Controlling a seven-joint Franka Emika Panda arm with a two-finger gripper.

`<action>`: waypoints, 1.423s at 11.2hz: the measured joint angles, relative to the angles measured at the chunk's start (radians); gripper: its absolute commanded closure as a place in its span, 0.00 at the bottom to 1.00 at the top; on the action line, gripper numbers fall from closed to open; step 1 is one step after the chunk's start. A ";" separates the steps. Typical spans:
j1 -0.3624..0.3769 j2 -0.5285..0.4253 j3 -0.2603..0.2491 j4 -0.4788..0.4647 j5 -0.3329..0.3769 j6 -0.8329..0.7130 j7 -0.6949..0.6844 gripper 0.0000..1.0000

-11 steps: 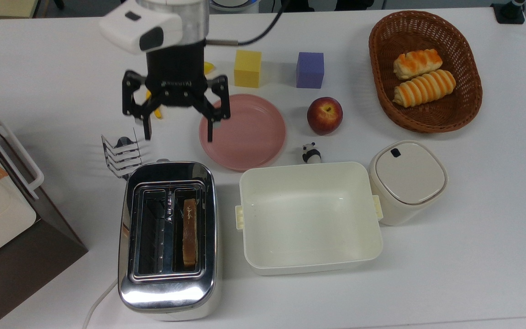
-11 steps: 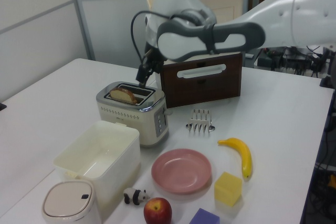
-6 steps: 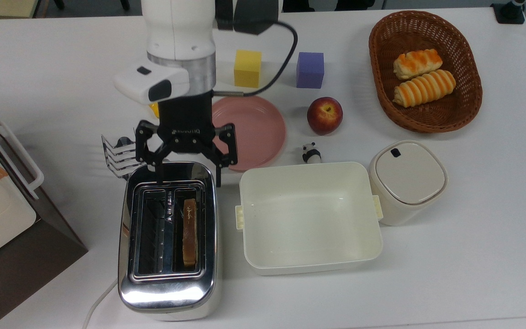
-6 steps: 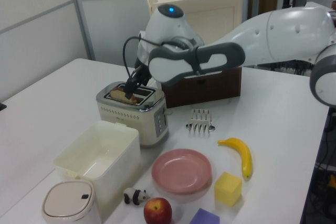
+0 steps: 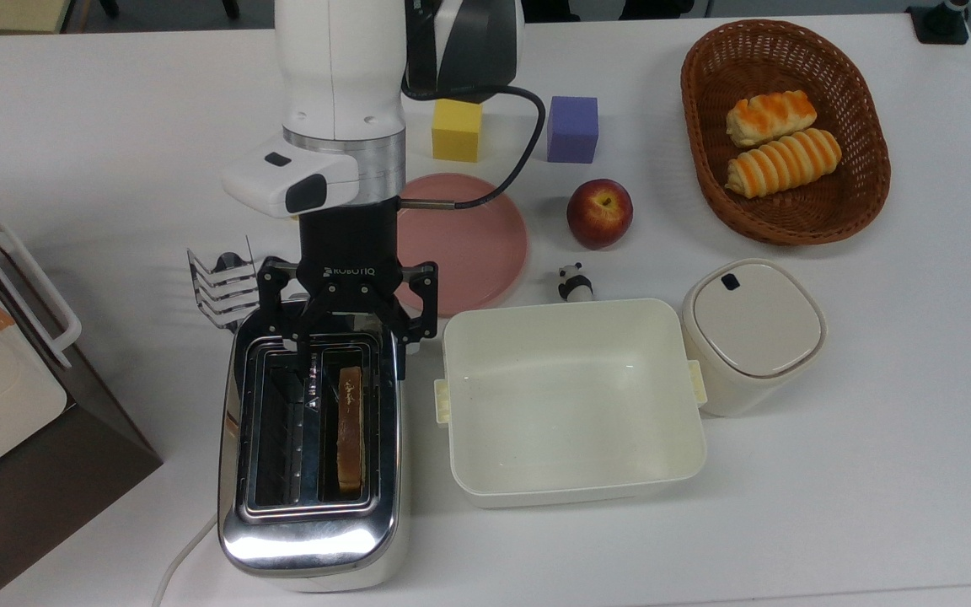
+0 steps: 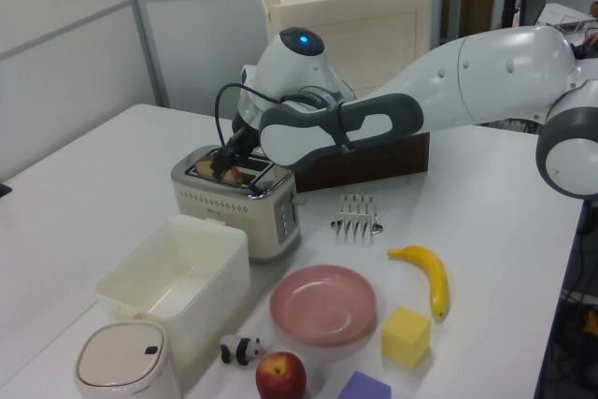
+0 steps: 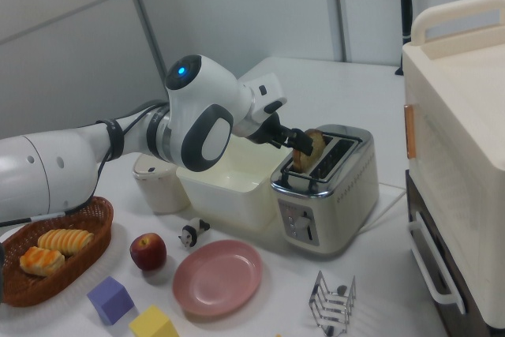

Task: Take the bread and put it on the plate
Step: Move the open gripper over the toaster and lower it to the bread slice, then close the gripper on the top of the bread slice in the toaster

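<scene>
The bread stands edge-on in the top view's right slot of the chrome toaster, its top poking out in the left view and the right view. My gripper is open and hangs low over the toaster's far end, one finger on each side of the bread's slot. It also shows in the left view and right view. The pink plate lies empty just beyond the toaster, partly covered by my arm, and is fully visible in the left view and the right view.
A cream tub stands right of the toaster, with a lidded pot beyond it. Around the plate are a panda figure, an apple, a yellow cube, a purple cube, a toast rack and a banana. A basket holds rolls.
My gripper has moved from above the plate's edge toward the toaster and come down over its far end. It has stayed open; the bread has not moved.
</scene>
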 measured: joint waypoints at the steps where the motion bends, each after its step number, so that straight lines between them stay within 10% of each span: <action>1: 0.000 0.006 0.000 0.007 0.000 0.000 -0.007 0.52; 7: 0.000 0.028 0.000 0.024 -0.044 0.001 -0.014 0.92; 16: -0.002 0.010 -0.005 0.084 -0.055 0.005 -0.015 0.96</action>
